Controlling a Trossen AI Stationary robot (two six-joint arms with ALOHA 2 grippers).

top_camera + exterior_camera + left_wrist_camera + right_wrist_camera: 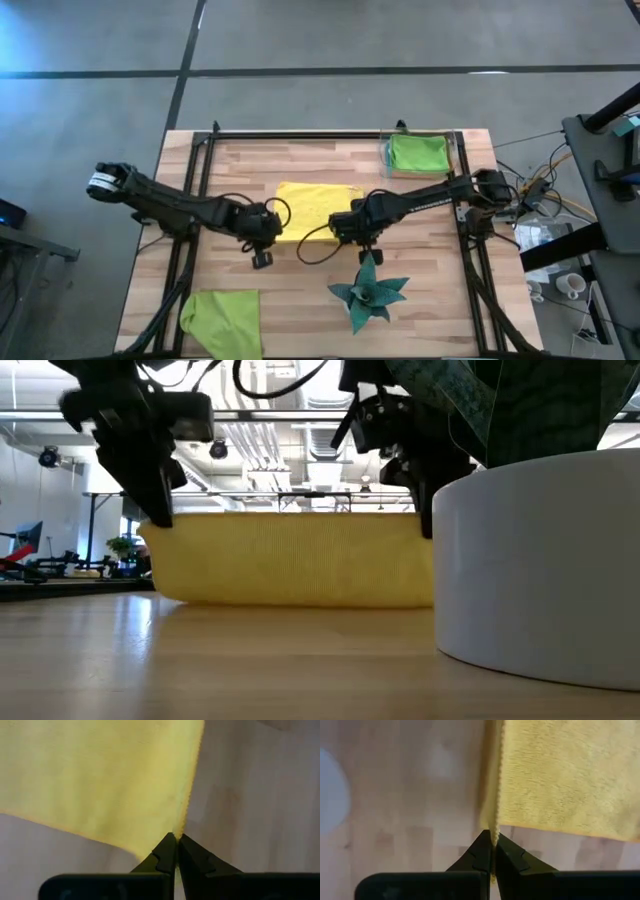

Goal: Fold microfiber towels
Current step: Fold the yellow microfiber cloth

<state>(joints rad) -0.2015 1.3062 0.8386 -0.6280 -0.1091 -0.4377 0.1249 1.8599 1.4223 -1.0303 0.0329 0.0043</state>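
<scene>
Wooden tabletop [300, 300] carries the yellow towel [315, 205] at its middle, the left tool [176, 839] and right tool [493, 839] each pinched shut on a near corner, so you should carry both corners across level, together, keeping the edge taut.

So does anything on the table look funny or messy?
Not much. The left gripper and right gripper each pinch a corner of the yellow towel. Only the lime green towel at the table's near-left edge lies rumpled and crooked.
</scene>
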